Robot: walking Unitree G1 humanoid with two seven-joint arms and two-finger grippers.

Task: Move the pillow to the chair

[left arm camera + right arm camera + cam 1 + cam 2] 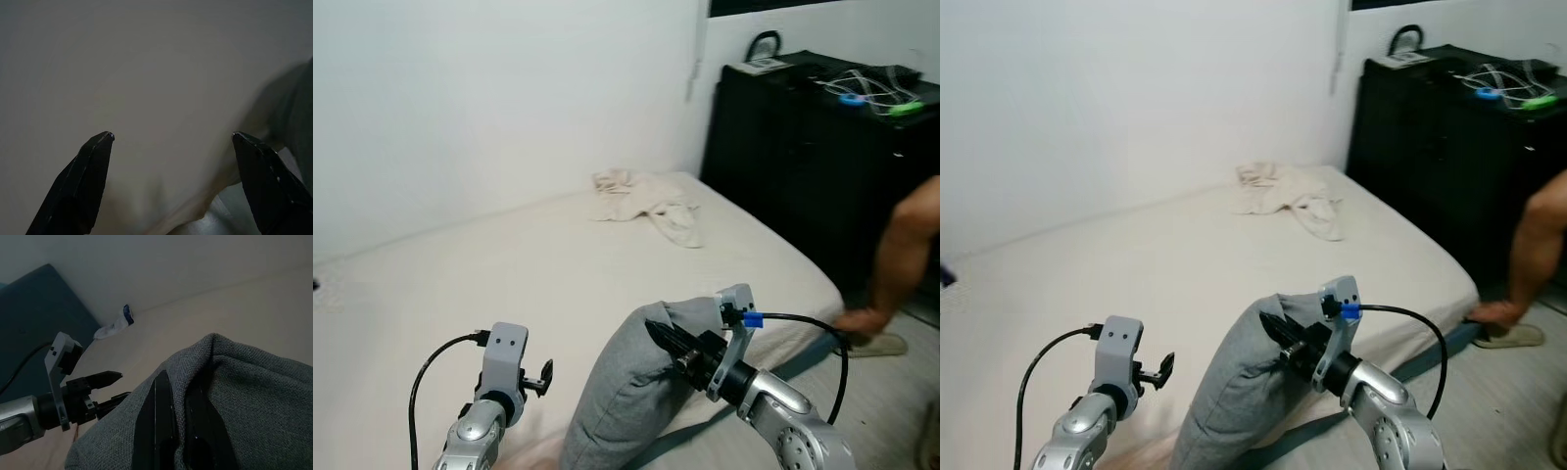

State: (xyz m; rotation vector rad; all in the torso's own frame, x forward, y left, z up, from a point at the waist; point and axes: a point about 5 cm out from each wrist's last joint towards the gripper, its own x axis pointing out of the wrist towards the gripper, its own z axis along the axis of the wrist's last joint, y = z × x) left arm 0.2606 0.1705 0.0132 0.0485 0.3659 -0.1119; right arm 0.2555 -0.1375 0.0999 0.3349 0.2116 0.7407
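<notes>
**Mia:** Where is the pillow?

**Ben:** The grey pillow is in the lower middle of the frame. It hangs in the air at the near side of the bed. The right pincer is clamped on its top corner. In the right wrist view you can see the black fingers squeezing a fold of the grey cloth.

**Mia:** And the other one?

**Ben:** The left pincer is at the lower left, just beside the pillow. Its two tips are wide apart and hold nothing.

**Mia:** So how does it do this part well?

**Ben:** I think it should keep that tight pinch and move slowly, because a pillow is soft and floppy and could slip out. The left pincer could grab the other side to help. I can't see a chair, so I think the robot has to turn and look for it. It must also mind the person's arm at the right edge of the frame, low by the black dresser.

**Mia:** What is on the bed?

**Ben:** A crumpled pale cloth in the upper middle, well apart from the pillow.

**Mia:** Can you read any words?

**Ben:** No. I can't make out any writing or labels.
</notes>
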